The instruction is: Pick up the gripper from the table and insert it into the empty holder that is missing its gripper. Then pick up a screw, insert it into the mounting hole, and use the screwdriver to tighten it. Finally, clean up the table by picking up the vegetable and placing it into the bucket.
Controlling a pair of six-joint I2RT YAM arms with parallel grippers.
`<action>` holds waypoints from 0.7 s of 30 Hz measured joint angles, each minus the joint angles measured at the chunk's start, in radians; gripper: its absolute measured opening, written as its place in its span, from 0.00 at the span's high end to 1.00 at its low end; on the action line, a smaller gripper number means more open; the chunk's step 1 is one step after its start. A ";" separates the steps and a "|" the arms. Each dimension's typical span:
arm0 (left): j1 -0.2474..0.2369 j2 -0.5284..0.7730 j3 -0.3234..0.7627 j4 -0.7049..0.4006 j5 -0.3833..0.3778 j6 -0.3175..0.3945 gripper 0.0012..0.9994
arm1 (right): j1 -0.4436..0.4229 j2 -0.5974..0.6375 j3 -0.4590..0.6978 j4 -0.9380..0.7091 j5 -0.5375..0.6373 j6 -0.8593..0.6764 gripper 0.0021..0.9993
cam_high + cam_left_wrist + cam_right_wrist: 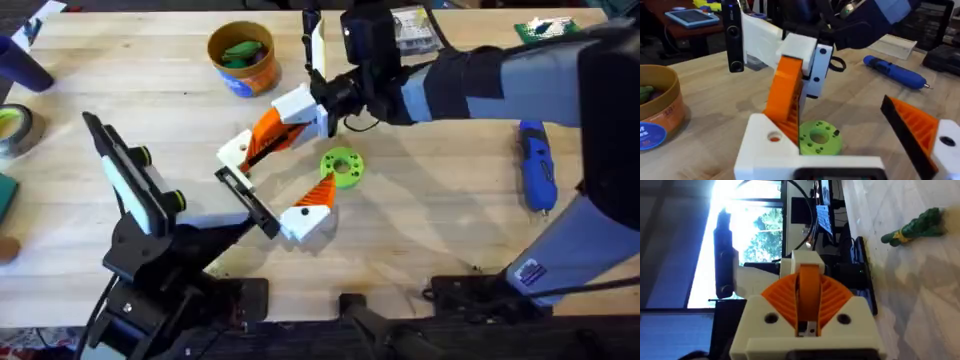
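The orange gripper (268, 132) slants between my right gripper (322, 104) and the white holder (235, 152). Its tapered tip is at the holder (771, 145), and its white base (805, 50) is on my slightly open right gripper. Seen along its length, the orange finger (808, 294) fills the right wrist view. My left gripper (225, 228) is open, with the black bar (250, 195) that carries the holder and the orange striped wedge (318, 195). The blue screwdriver (537, 166) lies at the right. The orange bucket (243, 58) holds green pieces. A green vegetable (916, 227) lies on the table.
A green ring (342, 167) lies on the table between the holder and the wedge. A grey tape roll (14, 128) sits at the left edge. At the back are a clear packet (412, 30) and a green circuit board (545, 28).
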 joint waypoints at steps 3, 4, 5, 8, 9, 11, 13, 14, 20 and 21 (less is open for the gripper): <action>0.000 0.000 0.000 0.001 0.000 0.000 0.01 | 0.001 0.000 0.000 0.005 -0.001 0.004 0.82; 0.000 0.000 0.000 0.001 0.001 0.000 0.01 | 0.001 0.000 0.000 0.005 -0.004 0.004 0.81; 0.000 0.000 0.000 0.001 0.001 0.000 0.01 | 0.001 0.000 0.000 0.006 -0.006 0.004 0.80; 0.000 0.000 0.000 -0.001 0.005 0.000 0.01 | 0.001 0.000 0.000 0.008 -0.014 0.005 0.77; 0.000 0.000 0.000 -0.002 0.007 0.000 0.01 | 0.000 0.000 0.000 0.008 -0.016 0.007 0.74; 0.000 0.000 0.000 -0.007 0.009 0.000 0.01 | -0.001 0.000 0.000 0.009 -0.021 0.011 0.67; 0.000 0.000 0.000 -0.009 0.014 -0.004 0.01 | -0.003 0.000 0.000 0.012 -0.033 0.014 0.56; 0.000 0.000 0.000 -0.010 0.018 -0.009 0.01 | -0.005 0.000 0.000 0.015 -0.041 0.015 0.48; -0.012 0.000 0.000 -0.008 0.077 -0.016 0.01 | -0.011 0.000 0.003 0.019 -0.060 0.018 0.06; -0.014 0.000 0.000 -0.007 0.087 -0.015 0.01 | -0.012 0.000 0.003 0.018 -0.059 0.019 0.03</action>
